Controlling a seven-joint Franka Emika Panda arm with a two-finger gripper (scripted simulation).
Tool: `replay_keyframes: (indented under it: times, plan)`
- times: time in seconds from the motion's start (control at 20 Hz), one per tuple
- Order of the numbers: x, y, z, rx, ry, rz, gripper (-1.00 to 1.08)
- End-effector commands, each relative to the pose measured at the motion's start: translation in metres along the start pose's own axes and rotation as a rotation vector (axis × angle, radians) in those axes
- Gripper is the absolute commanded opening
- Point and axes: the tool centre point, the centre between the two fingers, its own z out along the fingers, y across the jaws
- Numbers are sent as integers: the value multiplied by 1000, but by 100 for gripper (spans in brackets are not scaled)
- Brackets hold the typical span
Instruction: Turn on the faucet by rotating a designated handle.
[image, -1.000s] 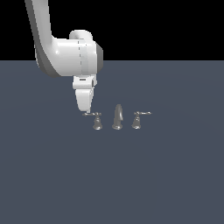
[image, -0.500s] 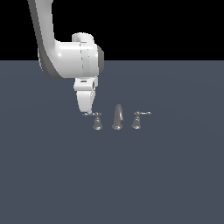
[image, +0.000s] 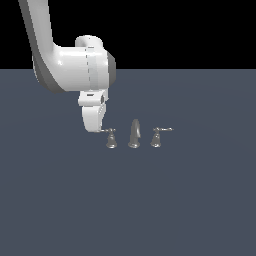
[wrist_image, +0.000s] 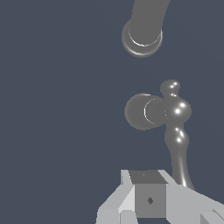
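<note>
**Op:** Faucet sits small on the dark grey floor, past a wide bare stretch of it from where I'm watching. Its three pieces stand in a row: handle at the exterior view's left, curved spout in the middle, twin handle at the right, lever pointing right.

**Spotter:** Anything blocking?

**Op:** Only my own arm, which covers the lever's tip. The gripper hangs just beside the handle, pointing down; wrist view shows the lever running right up to a finger.

**Spotter:** Jaws?

**Op:** I cannot tell whether they're open or closed.
</note>
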Motion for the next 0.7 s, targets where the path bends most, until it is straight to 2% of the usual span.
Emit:
replay_keyframes:
  times: [0.0,0.1,0.65]
  plan:
    - [-8,11,0,-6,-1,-7,-100]
    - [0,4,0,1,0,4,-100]
    - [4,40,0,-4,-1,-3,-100]
